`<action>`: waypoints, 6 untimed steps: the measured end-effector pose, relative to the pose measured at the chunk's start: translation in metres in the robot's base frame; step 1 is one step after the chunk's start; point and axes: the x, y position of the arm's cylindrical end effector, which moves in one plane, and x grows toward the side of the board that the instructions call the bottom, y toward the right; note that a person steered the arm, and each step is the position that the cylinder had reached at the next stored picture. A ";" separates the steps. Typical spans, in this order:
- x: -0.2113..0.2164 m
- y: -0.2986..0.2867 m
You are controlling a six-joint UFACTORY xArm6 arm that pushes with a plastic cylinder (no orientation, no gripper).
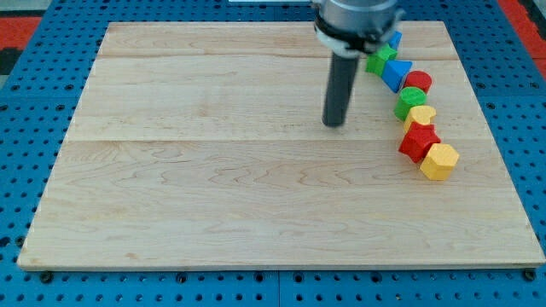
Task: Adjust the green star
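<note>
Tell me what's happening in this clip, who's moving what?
A single arm with a dark rod is working over a wooden board. My tip is moving over bare wood, to the view's left of a curved chain of blocks and touching none. The chain runs from a blue block past the green star, a blue triangle and a green cylinder down to a yellow hexagon. The star looks untouched.
</note>
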 end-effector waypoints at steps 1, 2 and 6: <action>-0.053 0.004; -0.070 0.015; -0.089 0.078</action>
